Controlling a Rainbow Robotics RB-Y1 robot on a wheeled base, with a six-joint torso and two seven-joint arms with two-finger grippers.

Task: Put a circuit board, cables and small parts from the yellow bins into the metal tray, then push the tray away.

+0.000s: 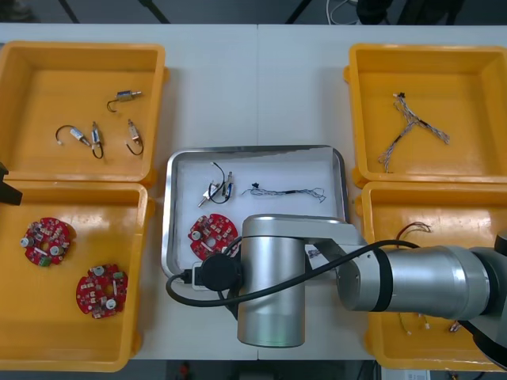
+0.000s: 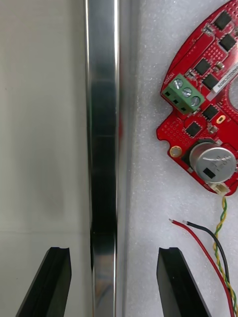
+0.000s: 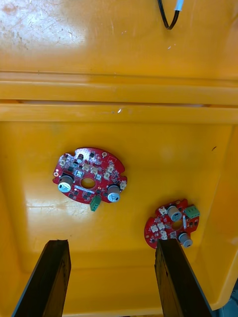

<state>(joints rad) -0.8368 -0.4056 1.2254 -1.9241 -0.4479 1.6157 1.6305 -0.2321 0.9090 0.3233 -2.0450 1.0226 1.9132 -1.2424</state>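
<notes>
Your right gripper point(image 2: 113, 252) is spread wide and holds nothing. It stands astride the rim of the metal tray point(image 2: 101, 124). One of its fingers point(image 2: 49, 282) is over the bare table point(image 2: 39, 124) outside the rim, and the other is over the tray's white floor. The rim runs between them with a gap on each side. From above, you see the right arm point(image 1: 412, 281) reaching in from the right and covering the tray's near edge.

The circuit board point(image 1: 212, 233) lies inside the tray, near its front left corner, close to the rim you straddle. Thin wires point(image 2: 218, 233) in red, black and twisted yellow lie between the board and the inner finger. Farther back in the tray you have a black cable point(image 1: 218, 188), and beside it a twisted blue and white cable point(image 1: 289, 191), the two apart from each other.

Your left gripper point(image 3: 111, 243) hangs above the near left yellow bin point(image 3: 119, 148), its fingers apart and empty. On that bin's floor, a second circuit board point(image 3: 89, 174) lies ahead of the fingers, and a third circuit board point(image 3: 173, 225) lies close to one fingertip.

The far left yellow bin point(image 1: 47, 63) holds small metal parts point(image 1: 127, 96). The far right yellow bin point(image 1: 475, 63) holds a branching cable point(image 1: 412, 127). The near right yellow bin point(image 1: 467, 218), partly under the arm, holds more cables point(image 1: 413, 229).
</notes>
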